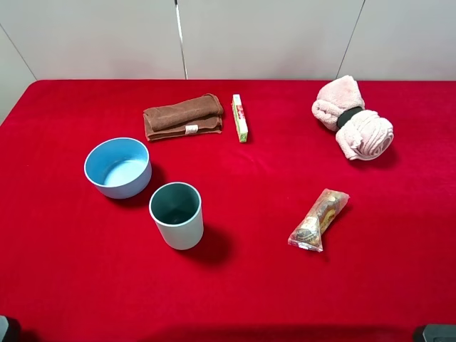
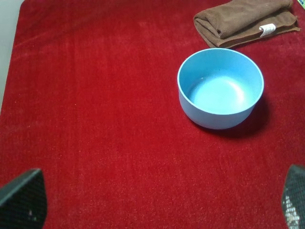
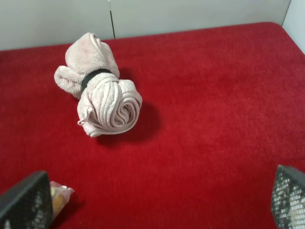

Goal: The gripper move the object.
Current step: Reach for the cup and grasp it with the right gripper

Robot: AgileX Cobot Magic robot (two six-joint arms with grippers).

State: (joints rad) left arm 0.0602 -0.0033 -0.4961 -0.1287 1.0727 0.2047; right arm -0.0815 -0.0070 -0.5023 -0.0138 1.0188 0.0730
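The pale blue-green tumbler cup (image 1: 176, 214) stands upright on the red cloth, left of the middle and just in front and to the right of the bowl. It does not show in either wrist view. My left gripper (image 2: 157, 202) is open and empty, with its fingertips (image 2: 21, 200) wide apart above bare cloth in front of the bowl. My right gripper (image 3: 157, 200) is open and empty, hovering in front of the pink towel. In the high view only dark bits of the arms show at the bottom corners (image 1: 7, 330).
A light-blue bowl (image 1: 117, 167) (image 2: 220, 88) sits beside the cup. A folded brown towel (image 1: 183, 117) (image 2: 245, 21) and a small box (image 1: 240, 117) lie at the back. A rolled pink towel (image 1: 353, 117) (image 3: 102, 93) is at the back right, a snack packet (image 1: 318, 219) (image 3: 59, 198) in front of it.
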